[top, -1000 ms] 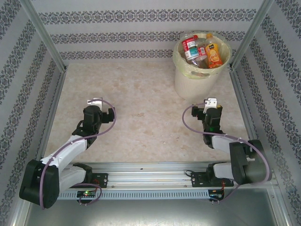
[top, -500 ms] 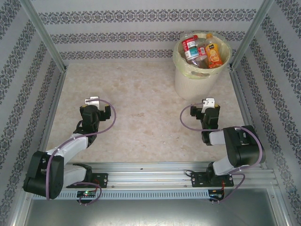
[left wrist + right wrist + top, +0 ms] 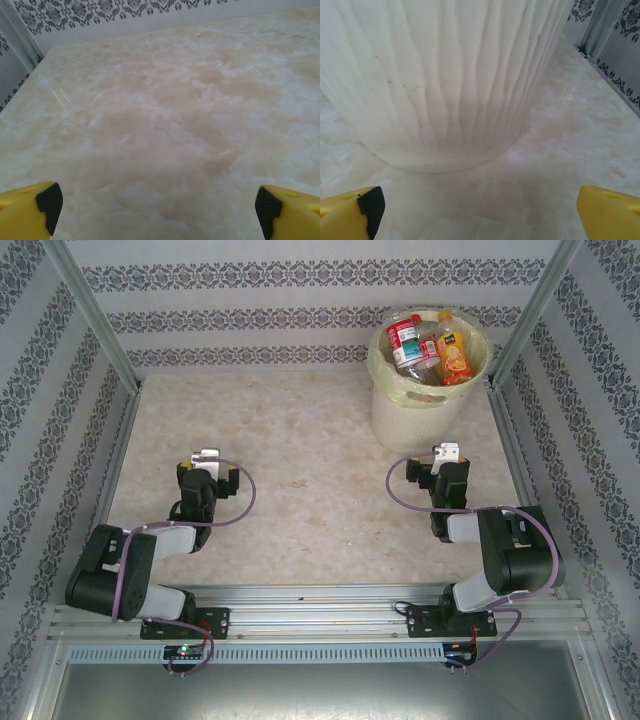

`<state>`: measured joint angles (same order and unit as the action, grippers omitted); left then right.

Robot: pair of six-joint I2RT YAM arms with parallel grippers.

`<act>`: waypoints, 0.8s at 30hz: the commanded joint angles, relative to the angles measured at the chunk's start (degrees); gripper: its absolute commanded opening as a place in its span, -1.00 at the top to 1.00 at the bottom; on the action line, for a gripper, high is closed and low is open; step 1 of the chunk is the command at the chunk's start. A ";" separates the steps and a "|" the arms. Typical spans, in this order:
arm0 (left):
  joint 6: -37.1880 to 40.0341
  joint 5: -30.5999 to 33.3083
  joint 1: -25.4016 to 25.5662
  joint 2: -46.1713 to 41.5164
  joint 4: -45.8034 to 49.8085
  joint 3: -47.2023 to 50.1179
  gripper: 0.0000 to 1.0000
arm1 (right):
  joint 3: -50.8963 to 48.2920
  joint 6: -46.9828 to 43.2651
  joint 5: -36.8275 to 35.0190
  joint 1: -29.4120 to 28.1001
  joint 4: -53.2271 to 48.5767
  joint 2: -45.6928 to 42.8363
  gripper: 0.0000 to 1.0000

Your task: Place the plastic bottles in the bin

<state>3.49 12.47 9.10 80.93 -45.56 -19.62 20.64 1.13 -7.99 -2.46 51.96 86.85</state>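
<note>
Ribbed white round bin (image 3: 420,415), bag-lined, holds clear labelled bottles (image 3: 430,348); right gripper (image 3: 446,453) near its base, left gripper (image 3: 205,458) well apart from it, both jaws spread, empty.

Two arms rest folded low at the near edge, elbows tucked by their bases. On the left, the left arm (image 3: 150,545) doubles over and points the left gripper (image 3: 206,462) toward the far side. On the right, the right arm (image 3: 505,550) mirrors it, with the right gripper (image 3: 446,456) also facing far. Both pairs of yellow, black-padded fingers (image 3: 27,212) (image 3: 350,215) stand spread wide, holding nothing.
</note>
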 commanded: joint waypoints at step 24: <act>-1.82 -16.44 -8.93 9.67 -13.52 0.57 -1.00 | 0.89 0.78 1.61 0.52 0.33 -0.22 -0.97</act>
<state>1.08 0.71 0.67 91.48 -55.96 -21.12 20.62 1.15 -7.40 -2.35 51.83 86.85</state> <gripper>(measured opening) 0.998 0.982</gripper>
